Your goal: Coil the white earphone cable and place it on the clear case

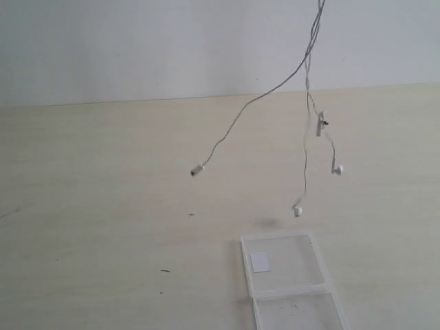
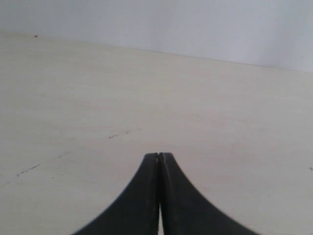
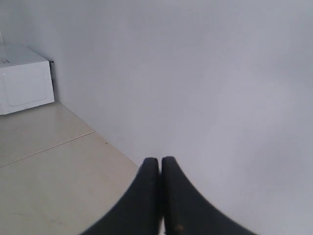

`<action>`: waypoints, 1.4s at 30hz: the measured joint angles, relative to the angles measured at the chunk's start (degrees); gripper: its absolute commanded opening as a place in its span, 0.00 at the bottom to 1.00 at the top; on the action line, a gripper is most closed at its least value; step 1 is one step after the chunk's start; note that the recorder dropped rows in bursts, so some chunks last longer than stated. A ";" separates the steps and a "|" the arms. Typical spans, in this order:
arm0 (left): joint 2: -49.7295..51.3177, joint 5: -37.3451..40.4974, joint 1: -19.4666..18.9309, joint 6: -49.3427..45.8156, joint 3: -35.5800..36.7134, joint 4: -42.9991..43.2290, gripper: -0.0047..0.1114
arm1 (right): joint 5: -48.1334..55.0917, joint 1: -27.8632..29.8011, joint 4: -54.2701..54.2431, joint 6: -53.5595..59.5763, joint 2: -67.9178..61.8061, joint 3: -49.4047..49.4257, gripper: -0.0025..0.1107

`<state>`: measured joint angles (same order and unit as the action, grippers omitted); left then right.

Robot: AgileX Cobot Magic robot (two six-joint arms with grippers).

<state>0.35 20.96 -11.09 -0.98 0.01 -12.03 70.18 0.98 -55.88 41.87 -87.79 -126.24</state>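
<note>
Pressing flat together with no gap showing, the left gripper (image 2: pixel 159 155) is hovering over bare bench (image 2: pixel 98 98), with nothing between its black fingers. The right gripper (image 3: pixel 160 159) is likewise closing finger against finger, facing the wall (image 3: pixel 205 73) with a white box (image 3: pixel 24 81) off to one side. No wire is showing at its tips, so a pinch cannot be confirmed. In the exterior view the white earphone cable (image 1: pixel 315 31) is hanging from beyond the top of the picture, on the right arm's side. Its plug (image 1: pixel 198 170) is swinging out toward the left, and the inline remote (image 1: pixel 320 124) and two earbuds (image 1: pixel 337 168) (image 1: pixel 298 210) are dangling. The clear case (image 1: pixel 295 268) is lying open and flat, well away from the bench's wall-side edge, sticker (image 1: pixel 260 261) showing. The lower earbud is hanging near its wall-side rim, apart from it.
</note>
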 measured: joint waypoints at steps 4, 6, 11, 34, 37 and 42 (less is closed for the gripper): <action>0.00 0.00 0.00 0.00 0.00 0.00 0.04 | 0.00 0.00 -0.51 0.18 0.00 0.00 0.02; 0.00 0.00 0.00 0.00 0.00 0.00 0.04 | 0.00 0.00 -0.51 0.50 0.00 0.00 0.02; 0.00 0.00 0.00 0.00 0.00 0.00 0.04 | 0.00 0.00 -0.51 0.59 0.00 0.00 0.02; 0.00 0.00 0.00 0.00 0.00 0.00 0.04 | -0.43 0.00 -8.37 2.44 1.16 0.00 0.02; 0.00 0.00 0.00 0.00 0.00 0.00 0.04 | -0.43 0.00 -10.20 2.91 1.30 0.00 0.02; 0.00 0.00 0.00 0.00 0.00 0.00 0.04 | -0.33 0.00 -10.97 3.27 1.30 0.00 0.02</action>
<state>0.35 20.96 -11.09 -0.98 0.01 -12.03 69.86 0.98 -66.86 45.14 -86.49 -126.24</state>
